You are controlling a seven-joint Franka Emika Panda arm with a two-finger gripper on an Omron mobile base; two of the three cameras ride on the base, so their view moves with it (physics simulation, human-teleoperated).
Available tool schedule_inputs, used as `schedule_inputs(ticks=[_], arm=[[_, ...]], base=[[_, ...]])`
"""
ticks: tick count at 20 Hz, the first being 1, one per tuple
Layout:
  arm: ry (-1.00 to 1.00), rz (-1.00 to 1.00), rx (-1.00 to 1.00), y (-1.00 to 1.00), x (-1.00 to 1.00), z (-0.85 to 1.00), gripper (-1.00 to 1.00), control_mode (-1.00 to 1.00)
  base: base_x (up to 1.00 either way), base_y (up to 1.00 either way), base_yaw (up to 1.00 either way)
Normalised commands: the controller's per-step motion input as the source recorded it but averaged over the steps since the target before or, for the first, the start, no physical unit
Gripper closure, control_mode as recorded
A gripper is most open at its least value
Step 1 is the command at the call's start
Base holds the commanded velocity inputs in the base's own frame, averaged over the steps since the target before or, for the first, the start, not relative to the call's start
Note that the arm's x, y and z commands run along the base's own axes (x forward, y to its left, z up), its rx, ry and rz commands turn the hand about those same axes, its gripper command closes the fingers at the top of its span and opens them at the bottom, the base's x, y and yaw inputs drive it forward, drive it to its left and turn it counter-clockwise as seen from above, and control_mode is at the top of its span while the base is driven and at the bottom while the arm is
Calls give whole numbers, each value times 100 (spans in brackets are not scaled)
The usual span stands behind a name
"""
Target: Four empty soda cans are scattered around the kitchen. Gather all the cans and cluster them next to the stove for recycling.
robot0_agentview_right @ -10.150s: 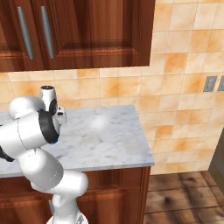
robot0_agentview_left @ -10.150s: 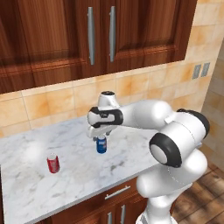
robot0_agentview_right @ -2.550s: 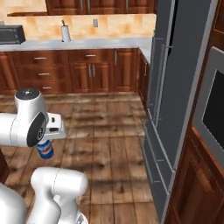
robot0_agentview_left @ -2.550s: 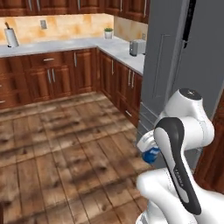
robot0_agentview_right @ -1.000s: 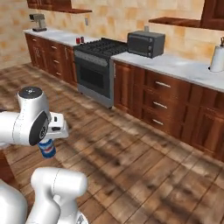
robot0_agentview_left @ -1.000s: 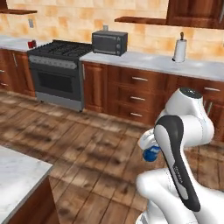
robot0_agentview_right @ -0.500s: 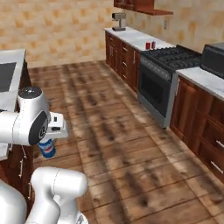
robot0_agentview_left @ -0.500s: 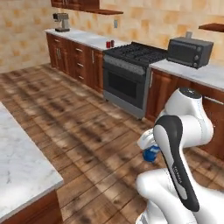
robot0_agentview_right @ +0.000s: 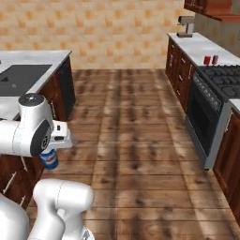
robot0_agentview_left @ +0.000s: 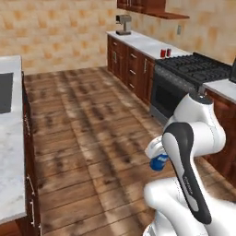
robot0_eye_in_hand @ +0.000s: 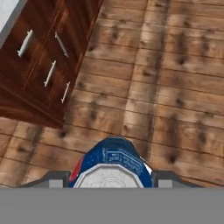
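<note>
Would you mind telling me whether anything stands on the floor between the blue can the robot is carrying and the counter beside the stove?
Nothing visible does. The pincer holds the blue can above bare wood floor, which runs unobstructed to the stove. Two red cans already stand on the counter beside it.

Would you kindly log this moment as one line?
gripper: shut on blue can | two red cans: on counter beside stove
</note>
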Motion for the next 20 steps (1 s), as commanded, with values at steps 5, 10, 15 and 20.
schedule_inputs(ticks=[5,10,15,20], arm=[[0,0,0,0,0,0,100,100],[0,0,0,0,0,0,100,100],[0,0,0,0,0,0,100,100],[0,0,0,0,0,0,100,100]], base=[[100,-91,50],[100,-99,30],[100,-90,9],[100,-10,-23]])
